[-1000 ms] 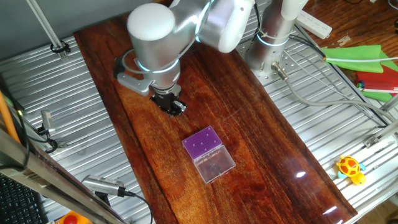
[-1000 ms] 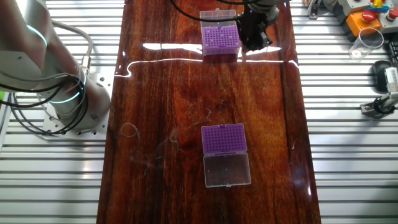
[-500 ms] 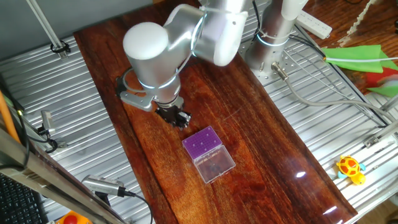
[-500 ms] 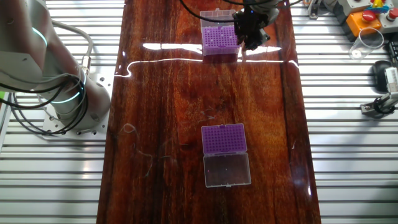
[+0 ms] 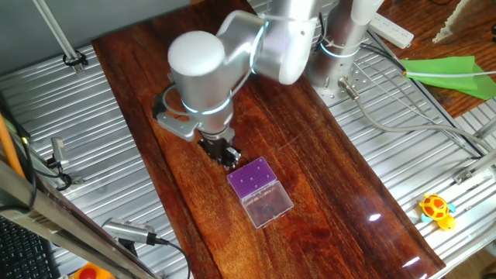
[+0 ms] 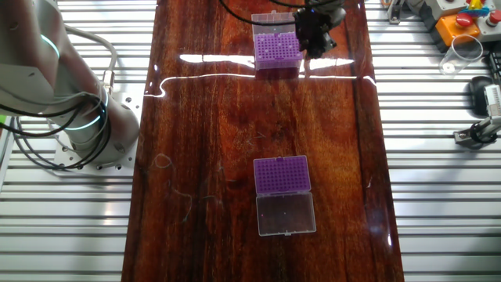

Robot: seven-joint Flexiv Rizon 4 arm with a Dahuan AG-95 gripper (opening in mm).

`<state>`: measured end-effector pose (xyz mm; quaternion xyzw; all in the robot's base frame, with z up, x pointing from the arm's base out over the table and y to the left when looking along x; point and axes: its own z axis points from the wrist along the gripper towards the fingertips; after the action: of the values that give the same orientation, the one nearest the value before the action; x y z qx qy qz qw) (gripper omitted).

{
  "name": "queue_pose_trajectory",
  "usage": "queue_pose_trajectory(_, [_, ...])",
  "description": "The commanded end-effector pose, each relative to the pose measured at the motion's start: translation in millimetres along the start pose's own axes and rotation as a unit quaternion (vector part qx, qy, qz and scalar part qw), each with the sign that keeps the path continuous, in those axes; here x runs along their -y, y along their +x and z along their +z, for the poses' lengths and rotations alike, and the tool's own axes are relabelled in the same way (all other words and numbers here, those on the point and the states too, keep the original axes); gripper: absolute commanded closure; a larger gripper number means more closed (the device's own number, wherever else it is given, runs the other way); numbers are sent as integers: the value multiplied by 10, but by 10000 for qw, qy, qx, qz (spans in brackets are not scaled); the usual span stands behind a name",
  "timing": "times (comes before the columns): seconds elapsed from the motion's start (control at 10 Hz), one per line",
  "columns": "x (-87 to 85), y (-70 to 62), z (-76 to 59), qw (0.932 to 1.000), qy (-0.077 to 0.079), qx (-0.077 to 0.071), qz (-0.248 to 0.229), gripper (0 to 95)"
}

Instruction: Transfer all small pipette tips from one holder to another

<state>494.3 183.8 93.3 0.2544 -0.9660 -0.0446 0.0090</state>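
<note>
The hand (image 6: 315, 41), grip state unclear, hangs just beside the far purple holder (image 6: 277, 49).

i see my gripper (image 5: 225, 155) low over the table (image 5: 325, 155), just beside the purple holder (image 5: 253, 179); pale specks on its insert, jaws unclear.

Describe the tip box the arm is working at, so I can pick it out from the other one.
On the dark wooden board, two purple tip boxes sit at opposite ends. It is the one right beside the black tool. The other box lies alone, its clear lid folded flat on the board.
</note>
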Motion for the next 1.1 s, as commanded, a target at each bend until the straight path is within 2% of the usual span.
queue_pose_trajectory(0.1, [-29,-68,69,10000,23,29,50,760])
queue_pose_trajectory(0.3, [-88,-78,129,9999,58,23,101,760])
queue_pose_trajectory(0.6, [-172,5,203,9999,99,47,128,760])
queue_pose_trajectory(1.1, [-182,47,322,9998,130,82,126,760])
